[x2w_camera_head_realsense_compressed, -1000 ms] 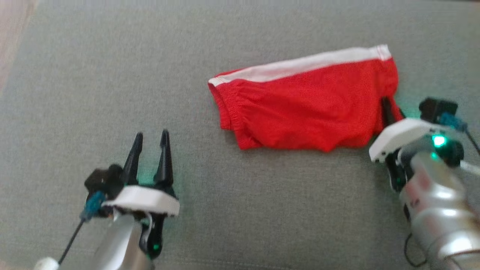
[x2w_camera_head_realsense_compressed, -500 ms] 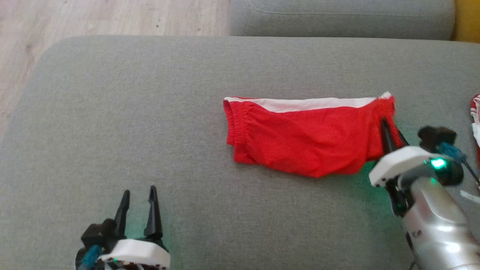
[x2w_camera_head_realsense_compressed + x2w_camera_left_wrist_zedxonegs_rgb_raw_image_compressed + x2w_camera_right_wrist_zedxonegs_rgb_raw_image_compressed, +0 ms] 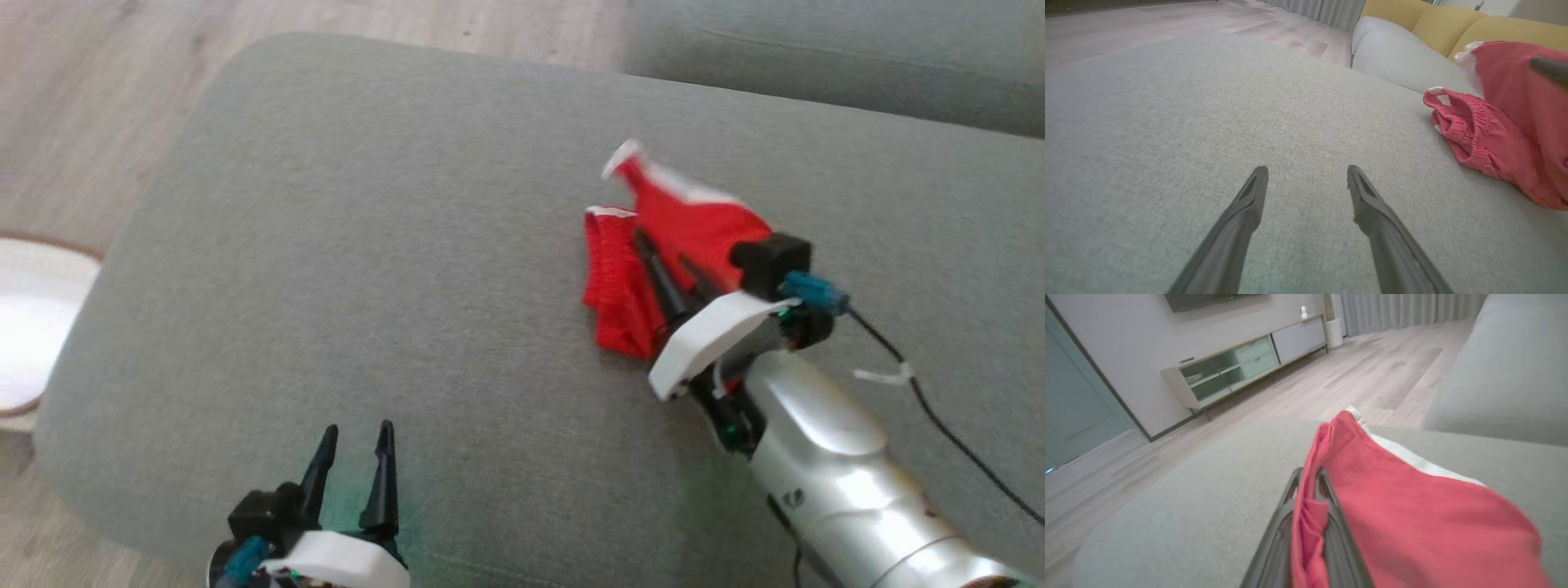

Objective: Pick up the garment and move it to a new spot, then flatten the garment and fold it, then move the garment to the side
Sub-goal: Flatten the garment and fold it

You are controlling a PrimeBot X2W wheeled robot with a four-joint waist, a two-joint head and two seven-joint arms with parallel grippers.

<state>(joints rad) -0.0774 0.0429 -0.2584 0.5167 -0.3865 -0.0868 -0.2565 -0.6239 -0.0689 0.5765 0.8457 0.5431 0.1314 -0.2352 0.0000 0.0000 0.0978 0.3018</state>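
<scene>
red garment (image 3: 702,224) with white band, bunched at two o'clock on the grey sofa cushion (image 3: 408,269), pinched in my closed right gripper (image 3: 663,249); my left gripper (image 3: 357,429) spread wide at seven o'clock; pale wood floor (image 3: 82,122) beyond.

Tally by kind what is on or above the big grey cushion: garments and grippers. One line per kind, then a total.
Garments: 2, the red garment and another red and white one farther right.
Grippers: 2, the left gripper open and empty, the right gripper shut on the red garment.
Total: 4.
</scene>
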